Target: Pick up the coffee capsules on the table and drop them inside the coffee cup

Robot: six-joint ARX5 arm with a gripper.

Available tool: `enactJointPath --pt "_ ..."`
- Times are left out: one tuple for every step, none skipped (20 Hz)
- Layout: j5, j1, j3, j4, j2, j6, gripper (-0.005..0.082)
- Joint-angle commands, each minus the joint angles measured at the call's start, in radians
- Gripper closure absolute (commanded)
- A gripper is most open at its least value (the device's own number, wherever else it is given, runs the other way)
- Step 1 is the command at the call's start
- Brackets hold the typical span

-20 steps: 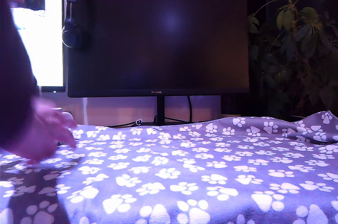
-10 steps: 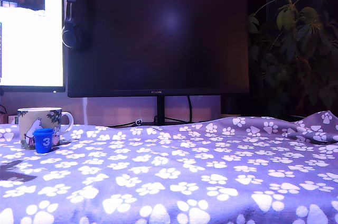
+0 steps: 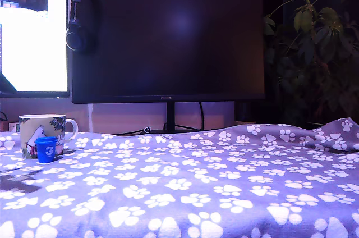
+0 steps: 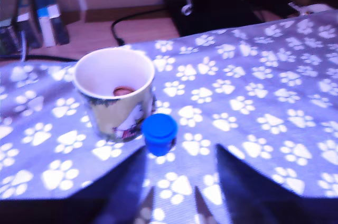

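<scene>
The coffee cup [image 3: 40, 133] is standing upright at the far left of the exterior view, on the worktop [image 3: 224, 182] with its paw-print cloth, its white handle pointing toward that view's right. Looking down into the cup [image 4: 115, 93] through the wrist view, something small and brownish is lying at the bottom, too blurred to name. A blue capsule [image 3: 46, 149] is sitting just in front of the cup, touching or nearly touching its wall, with a white "3" showing on its side; in the wrist view the same capsule [image 4: 159, 133] is showing its round top.

The tool [image 4: 171, 208] is hovering on the near side of the cup and capsule, its two dark fingers [image 4: 240, 182] spread apart with bare cloth showing between them, holding nothing. Only a dark bit of it is appearing at the exterior view's left edge.

Now the room around it. The cloth is running wide and unoccupied from the capsule all the way to the exterior view's right, where it is bunching up into a fold [image 3: 336, 134] at the far right edge. Behind the worktop's far edge a big dark monitor [image 3: 168, 41] is standing on its foot, a lit screen [image 3: 33, 30] is glowing to its left, headphones [image 3: 81, 19] are hanging off the monitor's left corner, and a leafy plant [image 3: 314, 41] is filling the right background. In the wrist view, cables [image 4: 132, 20] and some books [image 4: 37, 15] are lying beyond the cloth's far edge.
</scene>
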Motion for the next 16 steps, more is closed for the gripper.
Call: enactJointPath --pt "0.004 -0.003 -0.016 0.023 0.0 0.008 0.0145" --pt "0.01 -0.003 -0.03 0.054 0.0 0.008 0.0145" --pt "0.013 -0.003 -0.05 0.088 0.0 0.008 0.0145" --pt "0.013 -0.003 -0.072 0.134 0.0 0.008 0.0145" --pt "0.013 -0.003 -0.102 0.195 0.0 0.008 0.0145" --pt "0.013 -0.003 -0.131 0.239 0.0 0.008 0.0145" --pt "0.013 -0.003 -0.156 0.268 0.0 0.008 0.0145" --pt "0.012 -0.003 -0.181 0.298 0.0 0.008 0.0145" --pt "0.012 -0.003 -0.205 0.33 0.0 0.008 0.0145" --pt "0.012 -0.003 -0.226 0.366 0.0 0.008 0.0145" --pt "0.012 -0.003 -0.246 0.406 0.0 0.007 0.0145" --pt "0.012 -0.003 -0.263 0.427 0.002 0.006 0.0145" --pt "0.012 -0.003 -0.272 0.435 0.005 0.002 0.0145" --pt "0.012 -0.003 -0.276 0.443 0.007 0.003 0.0145" --pt "0.013 -0.003 -0.28 0.463 0.013 0.003 0.0145" --pt "0.013 -0.006 -0.282 0.48 0.021 0.003 0.0145"
